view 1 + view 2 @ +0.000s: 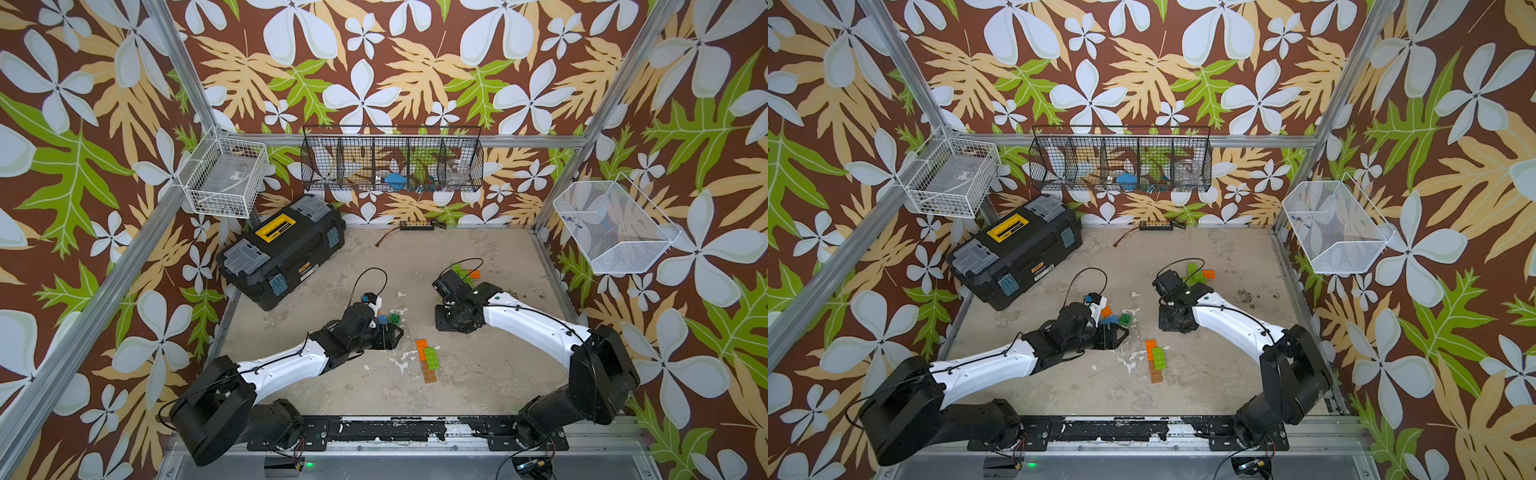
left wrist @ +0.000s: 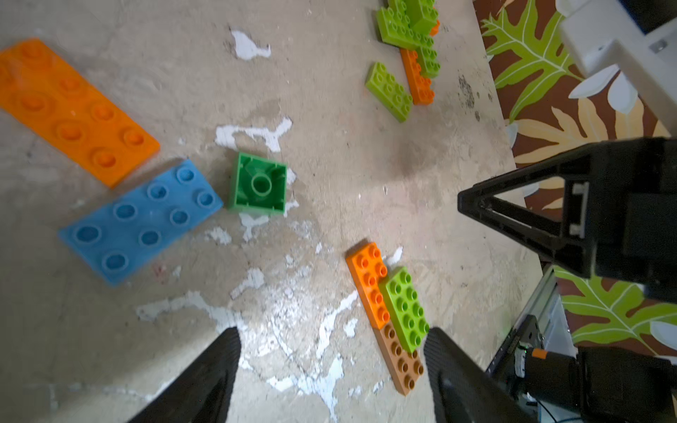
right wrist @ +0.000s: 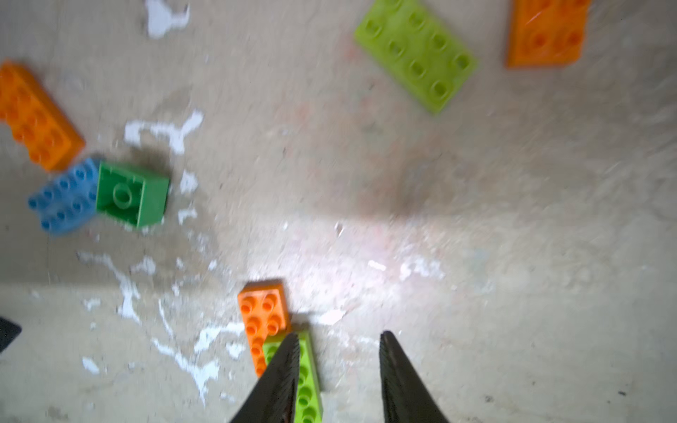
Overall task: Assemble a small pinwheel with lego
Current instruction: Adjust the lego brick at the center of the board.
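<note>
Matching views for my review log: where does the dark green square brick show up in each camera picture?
Top view: dark green square brick mid-table, beside the blue plate.
Top view: same place, beside the plate.
Left wrist: hollow side up, just off the blue plate's end.
Right wrist: blurred, against the blue plate.
Shared landmark: the blue plate, next to it in every view.

- No text anywhere can be read for certain.
- The toolbox (image 1: pixel 282 245) has dark print on its yellow handle (image 1: pixel 275 226), too small to make out.
- The yellow sticker (image 1: pixel 305 268) on its front is likewise illegible.
</note>
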{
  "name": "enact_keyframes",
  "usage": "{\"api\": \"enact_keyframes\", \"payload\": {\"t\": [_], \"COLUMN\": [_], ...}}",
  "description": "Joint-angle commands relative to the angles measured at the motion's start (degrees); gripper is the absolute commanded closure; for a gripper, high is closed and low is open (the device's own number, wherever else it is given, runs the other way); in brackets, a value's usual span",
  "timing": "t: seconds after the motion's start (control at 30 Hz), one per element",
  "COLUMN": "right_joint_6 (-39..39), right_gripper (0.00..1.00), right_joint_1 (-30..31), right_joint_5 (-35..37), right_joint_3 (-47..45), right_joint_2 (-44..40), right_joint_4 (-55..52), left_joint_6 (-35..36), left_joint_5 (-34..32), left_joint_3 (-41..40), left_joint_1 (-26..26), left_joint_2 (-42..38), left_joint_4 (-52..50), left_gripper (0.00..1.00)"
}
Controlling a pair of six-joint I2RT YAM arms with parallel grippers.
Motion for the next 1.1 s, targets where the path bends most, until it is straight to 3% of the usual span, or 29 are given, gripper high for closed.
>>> {"api": "enact_keyframes", "payload": {"t": [0.0,0.2,0.4,0.7,1.07], "right_joint_6": [0.7,-1.3,-5.5,-8.7,-10.2], "right_gripper": [0.62,0.61,0.58,0.56,0.57], "right_joint_1": [-4.0,-7.9,-10.5,-12.3,-12.3], "right_joint_5": [1.8,2.5,0.0,-5.1,-9.6], "right_joint_3": [3.6,15.4,23.1,24.8,22.7], "right_joint_2": [3.6,15.8,24.7,29.6,29.4], "right_joint_4": [3.7,3.9,3.0,3.8,3.6], "left_joint_6": [4.7,7.7,8.1,8.2,8.0], "left_joint_5": [-0.1,0.8,1.8,2.1,2.6], "left_joint_3": [5.1,15.1,17.2,16.7,16.1], "left_joint_1": [1.1,2.1,2.3,2.5,2.6], "left_joint_2": [3.9,11.3,13.2,13.3,13.3], "left_joint_4": [-2.3,-4.9,-5.1,-4.7,-4.7], "left_gripper": [0.19,0.18,0.18,0.18,0.18]}}
